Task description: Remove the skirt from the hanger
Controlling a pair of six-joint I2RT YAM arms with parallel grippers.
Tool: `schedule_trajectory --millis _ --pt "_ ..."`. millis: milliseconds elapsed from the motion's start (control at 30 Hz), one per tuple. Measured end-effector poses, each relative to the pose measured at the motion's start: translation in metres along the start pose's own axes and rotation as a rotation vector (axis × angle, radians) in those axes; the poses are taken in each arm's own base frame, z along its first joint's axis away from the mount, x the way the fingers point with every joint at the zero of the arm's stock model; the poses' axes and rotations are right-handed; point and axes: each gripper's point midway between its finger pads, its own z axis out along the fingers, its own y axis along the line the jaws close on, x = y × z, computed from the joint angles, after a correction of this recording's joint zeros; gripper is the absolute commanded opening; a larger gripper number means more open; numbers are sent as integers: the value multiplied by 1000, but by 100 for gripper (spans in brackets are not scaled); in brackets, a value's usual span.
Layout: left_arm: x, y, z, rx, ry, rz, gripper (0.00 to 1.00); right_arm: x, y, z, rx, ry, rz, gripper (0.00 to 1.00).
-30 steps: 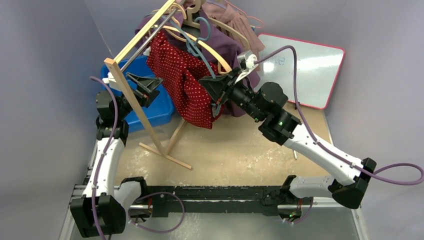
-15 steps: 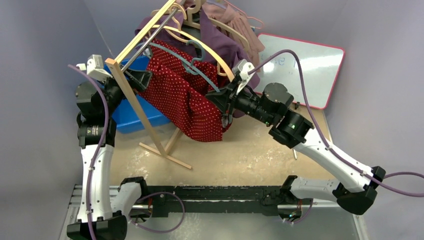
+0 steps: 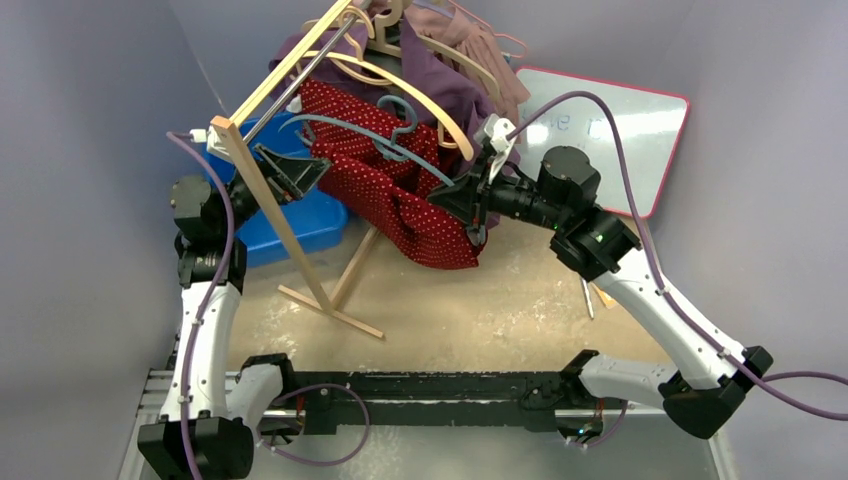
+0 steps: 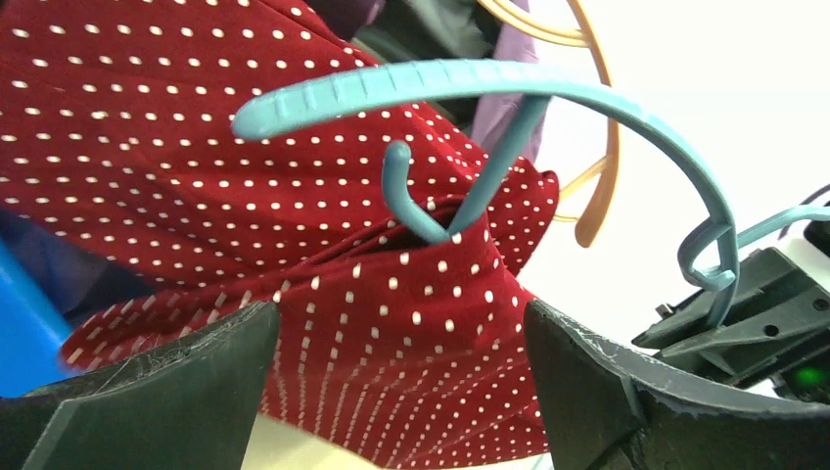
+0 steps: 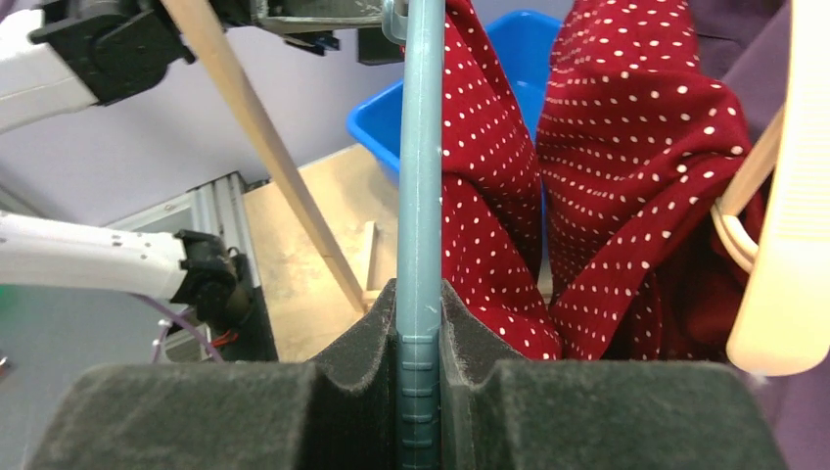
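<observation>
Skirt (image 3: 420,215), a soft, light, red dotted cloth likely to sag and slip rather than resist, bunches between the wide-open jaws of the left gripper (image 4: 399,323); that fold under the teal hanger (image 5: 419,196) looks best to pinch. Opposite, the right gripper (image 5: 419,313) clenches 1 hanger end, both arms raised and reaching inward

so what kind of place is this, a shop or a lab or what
Most likely a robot lab test cell, not a shop: robot arms bolted to a rail at the table edge, plain grey walls boxing it in, and a wooden clothes rack standing on the table.
</observation>
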Motion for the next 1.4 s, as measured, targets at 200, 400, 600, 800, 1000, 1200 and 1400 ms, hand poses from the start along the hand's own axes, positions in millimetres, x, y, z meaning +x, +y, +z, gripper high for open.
schedule_trajectory --millis 200,400,600,800,1000,1200,1400 --pt "2 -9 0 60 10 12 96 1 14 -1 -81 7 -1 0" --pt "7 -15 1 88 32 14 82 4 16 1 -100 16 3 0" --pt "15 -9 -1 52 55 10 94 11 -1 9 -14 33 27 0" --pt "23 -5 -7 13 74 12 88 24 -16 18 42 69 49 0" --pt "25 -3 -6 11 81 4 68 23 -18 17 55 67 50 0" --pt "29 5 0 1 103 -27 58 22 -17 17 55 64 57 0" --pt "29 5 0 -1 105 -44 35 22 -19 17 67 61 63 0"
